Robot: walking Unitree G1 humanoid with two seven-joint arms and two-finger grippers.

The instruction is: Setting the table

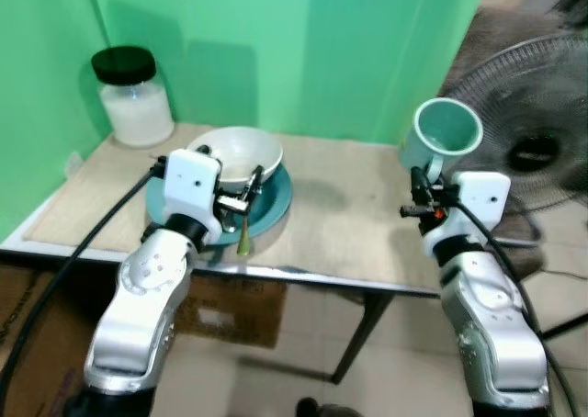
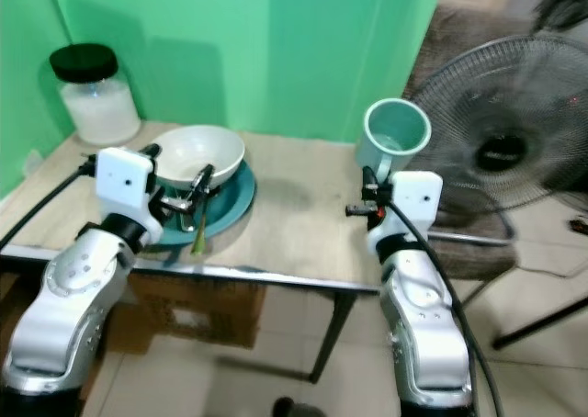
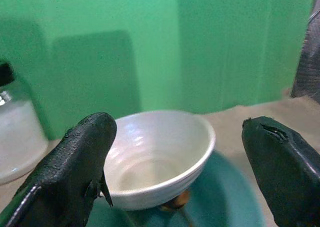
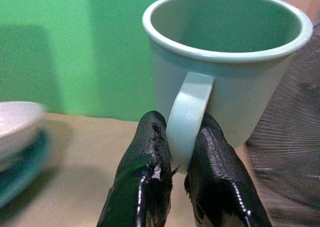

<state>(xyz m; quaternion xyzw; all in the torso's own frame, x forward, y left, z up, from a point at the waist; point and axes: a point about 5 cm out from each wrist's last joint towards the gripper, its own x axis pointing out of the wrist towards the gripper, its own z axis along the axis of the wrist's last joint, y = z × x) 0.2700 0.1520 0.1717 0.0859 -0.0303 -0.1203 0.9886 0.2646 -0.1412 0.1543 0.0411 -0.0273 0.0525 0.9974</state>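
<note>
1. A white bowl (image 1: 241, 156) sits on a teal plate (image 1: 272, 208) on the bench (image 1: 349, 224).
2. The right gripper (image 4: 179, 159) pinches the mug (image 4: 227, 52) handle, held aloft, not yet placed.
3. The left gripper (image 3: 175, 172) gapes wide near the bowl.

One bowl (image 1: 237, 153) sat on one plate (image 1: 273, 206), with two utensils (image 1: 244, 240) at its rim. There was one jar (image 1: 133, 96), one mug (image 1: 445, 132) and one fan (image 1: 533, 132). One surface (image 1: 358, 224) carried the dishes.

Two silver arms carry white wrist housings, black cables and rough black fingers (image 3: 75, 172).
</note>
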